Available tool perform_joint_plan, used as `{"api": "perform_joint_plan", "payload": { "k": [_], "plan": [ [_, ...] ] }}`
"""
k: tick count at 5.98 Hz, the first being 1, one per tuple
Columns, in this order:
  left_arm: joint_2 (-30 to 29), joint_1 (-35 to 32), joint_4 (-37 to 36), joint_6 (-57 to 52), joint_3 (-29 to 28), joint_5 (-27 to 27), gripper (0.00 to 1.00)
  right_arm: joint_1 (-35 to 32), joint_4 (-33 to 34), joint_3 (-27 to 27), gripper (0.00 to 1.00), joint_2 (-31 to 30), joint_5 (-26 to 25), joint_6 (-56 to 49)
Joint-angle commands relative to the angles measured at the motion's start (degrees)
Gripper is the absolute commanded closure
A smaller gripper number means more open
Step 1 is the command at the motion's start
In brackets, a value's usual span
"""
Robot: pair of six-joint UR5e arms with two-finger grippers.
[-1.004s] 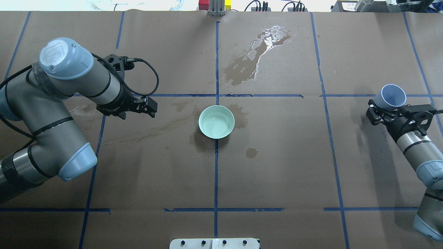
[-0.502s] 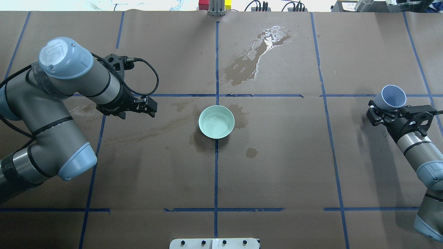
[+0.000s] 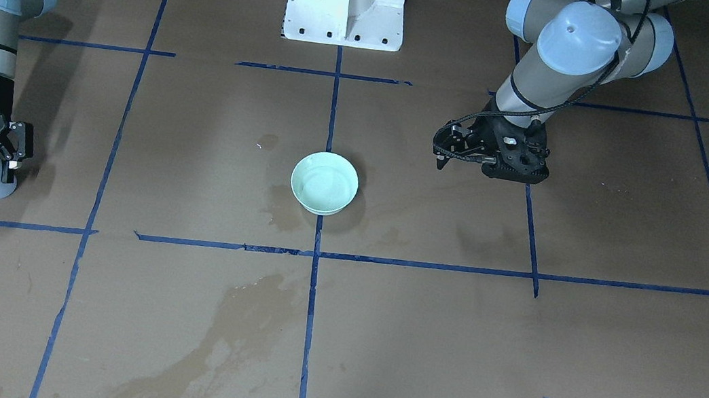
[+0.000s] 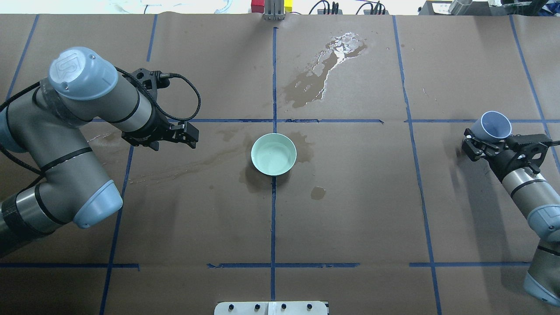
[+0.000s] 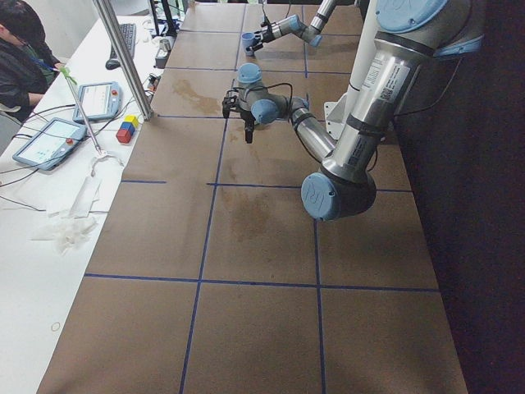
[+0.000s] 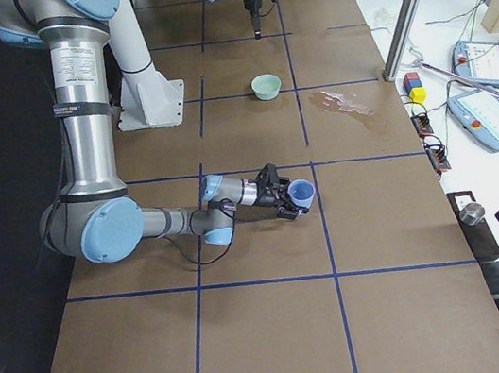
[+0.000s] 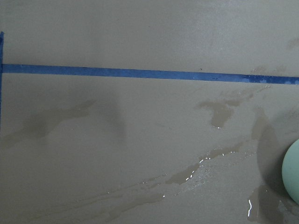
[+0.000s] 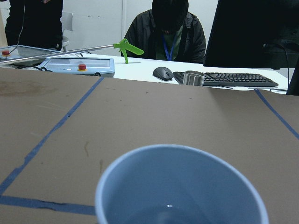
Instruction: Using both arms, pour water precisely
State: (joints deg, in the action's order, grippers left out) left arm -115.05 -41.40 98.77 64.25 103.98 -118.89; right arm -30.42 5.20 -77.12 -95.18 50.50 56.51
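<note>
at the right edge of the overhead frame, the pale blue cup (image 4: 495,125) is tilted in the opening right end effector (image 4: 484,144), well apart from the mint bowl (image 4: 274,154) at desk centre; the empty left end effector (image 4: 189,135), fingers wide apart, is nearer.

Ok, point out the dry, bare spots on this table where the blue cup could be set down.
Dry bare paper lies between the mint bowl and the right hand letting go of the blue cup, and along the row nearest the robot. Avoid the wet puddle beyond the bowl and the damp streak running toward the left hand.
</note>
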Motion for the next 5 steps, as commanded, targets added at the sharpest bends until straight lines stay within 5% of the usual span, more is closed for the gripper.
{"api": "perform_joint_plan", "payload": {
  "k": [1, 5],
  "plan": [
    [0.0, 0.0, 0.0, 0.0, 0.0, 0.0, 0.0, 0.1, -0.1, 0.0, 0.02, 0.0, 0.0, 0.1],
    [0.0, -0.1, -0.1, 0.0, 0.1, 0.0, 0.0, 3.6, -3.9, 0.2, 0.0, -1.9, -0.7, 3.6]
  ]
}}
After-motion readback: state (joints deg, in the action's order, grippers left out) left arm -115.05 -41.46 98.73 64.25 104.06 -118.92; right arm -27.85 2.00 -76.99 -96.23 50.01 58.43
